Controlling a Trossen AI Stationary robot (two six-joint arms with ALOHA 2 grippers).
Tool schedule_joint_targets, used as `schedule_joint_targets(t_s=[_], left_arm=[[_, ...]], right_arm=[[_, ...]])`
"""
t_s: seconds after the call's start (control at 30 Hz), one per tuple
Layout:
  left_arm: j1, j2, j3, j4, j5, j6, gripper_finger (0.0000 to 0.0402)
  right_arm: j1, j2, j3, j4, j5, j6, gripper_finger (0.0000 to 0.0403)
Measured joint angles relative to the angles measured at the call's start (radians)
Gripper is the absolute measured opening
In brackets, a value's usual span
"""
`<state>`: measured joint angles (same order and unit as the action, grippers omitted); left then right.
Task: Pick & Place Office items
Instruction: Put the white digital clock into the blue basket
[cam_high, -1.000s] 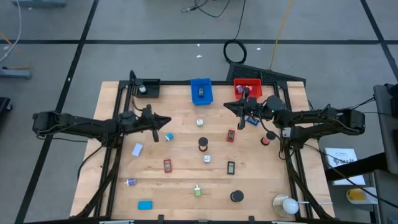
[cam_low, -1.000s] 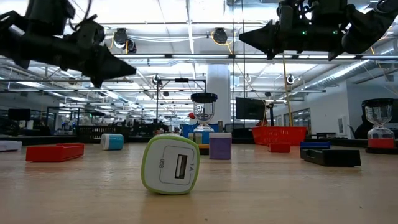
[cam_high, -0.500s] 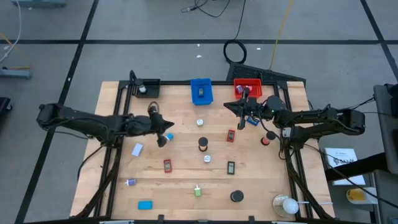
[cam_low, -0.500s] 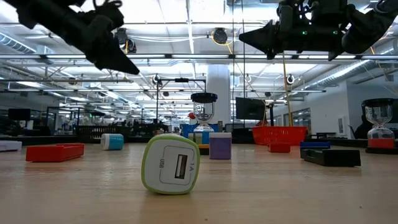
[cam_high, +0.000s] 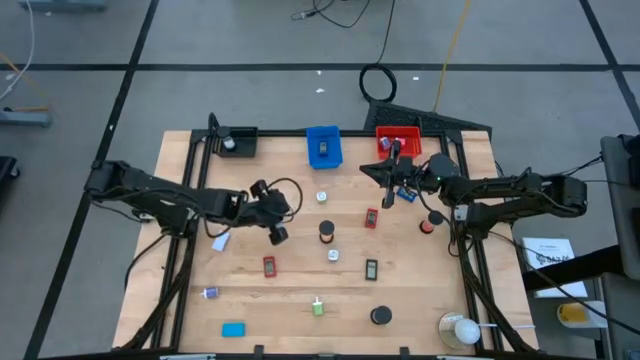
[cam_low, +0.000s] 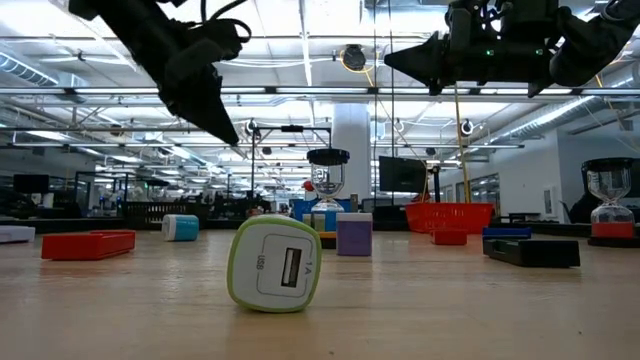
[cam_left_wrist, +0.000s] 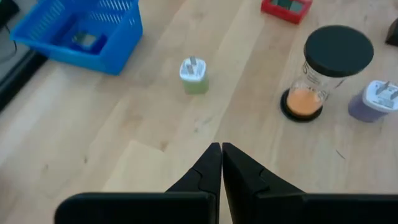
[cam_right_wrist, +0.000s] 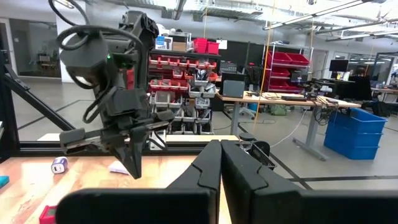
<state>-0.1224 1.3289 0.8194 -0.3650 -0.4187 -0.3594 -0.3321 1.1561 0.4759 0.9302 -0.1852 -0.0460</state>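
Small office items lie scattered over the wooden table (cam_high: 290, 290): a green-and-white charger (cam_low: 275, 265), a purple block (cam_low: 353, 235), red pieces (cam_high: 269, 265), a black disc (cam_high: 380, 316) and a blue block (cam_high: 233, 329). My left gripper (cam_high: 277, 234) is shut and empty. It hovers left of the small hourglass (cam_high: 326, 232), tipped down toward the table. Its wrist view shows the shut tips (cam_left_wrist: 221, 149) above bare wood, with the hourglass (cam_left_wrist: 326, 74) and a green charger (cam_left_wrist: 194, 74) ahead. My right gripper (cam_high: 368, 170) is shut and empty, hovering level near the red bin (cam_high: 398, 140).
A blue bin (cam_high: 322, 146), the red bin and a black bin (cam_high: 235, 142) line the table's far edge. A roundish white object in a clear holder (cam_high: 460, 330) stands at the near right corner. Bare wood shows under the left gripper.
My left gripper has swung toward the table's right and near edge, tipping from level to pointing diagonally down, and has stayed shut. The small blue roll seen beside it earlier is now covered by it in the high view. The right arm has kept still.
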Motion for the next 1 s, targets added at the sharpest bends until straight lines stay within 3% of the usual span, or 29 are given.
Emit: schedule_joint_targets(t_s=[0.2,0.33,0.53,1.0], left_arm=[[-0.01,0.009,0.017,-0.059,0.009,-0.129,0.0004],[-0.01,0.029,0.017,-0.092,0.068,-0.217,0.0015],[-0.012,0.119,0.028,-0.074,0.129,-0.278,0.0071],[-0.052,0.144,0.173,-0.363,0.147,-0.256,0.022]], right_arm=[[0.0,0.0,0.0,0.0,0.0,0.0,0.0006],[0.0,0.0,0.0,0.0,0.0,0.0,0.0006],[0.0,0.0,0.001,-0.001,0.0,0.0,0.0006],[0.0,0.0,0.001,0.0,0.0,0.0,0.0006]])
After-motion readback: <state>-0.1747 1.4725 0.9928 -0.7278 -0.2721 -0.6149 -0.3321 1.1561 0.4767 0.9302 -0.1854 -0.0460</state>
